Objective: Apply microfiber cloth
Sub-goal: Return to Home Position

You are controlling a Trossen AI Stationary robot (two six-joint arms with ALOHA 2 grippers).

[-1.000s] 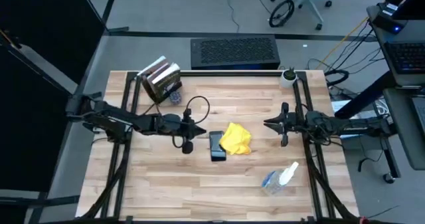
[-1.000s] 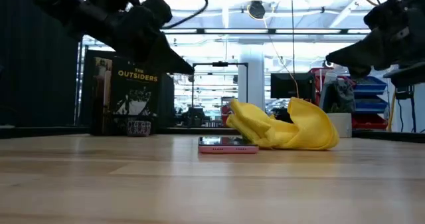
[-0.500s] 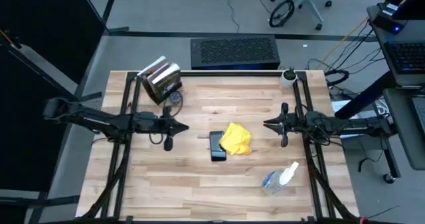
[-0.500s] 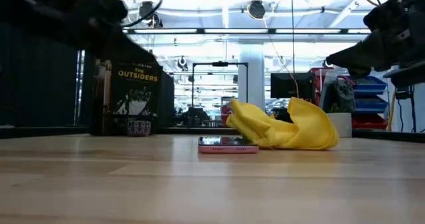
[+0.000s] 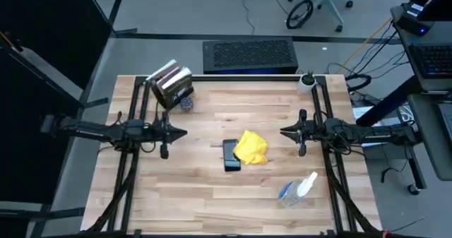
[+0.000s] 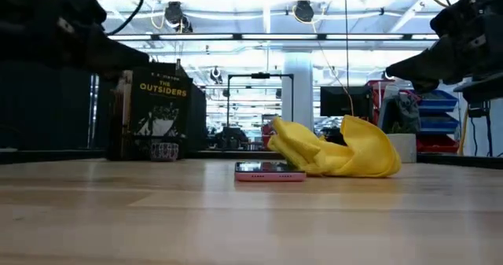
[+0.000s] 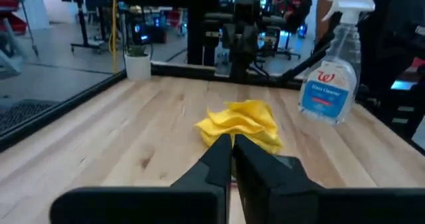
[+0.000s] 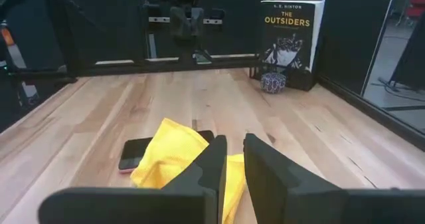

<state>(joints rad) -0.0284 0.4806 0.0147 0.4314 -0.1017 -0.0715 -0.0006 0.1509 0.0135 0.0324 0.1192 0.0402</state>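
— Lying near the middle of the table, is the microfiber cloth [image 5: 251, 147] held by anything?
— No. It is crumpled on the wood, laid partly over the cellphone [image 5: 231, 155], and is touched by neither gripper.
— And where are the grippers held?
— The left gripper [image 5: 181, 133] is held above the table's left side, its jaws pressed almost together, empty. The right gripper [image 5: 284, 132] is held near the right edge, jaws parted narrowly, nothing gripped.

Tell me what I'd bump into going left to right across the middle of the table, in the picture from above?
left end effector → phone → microfiber cloth → right end effector
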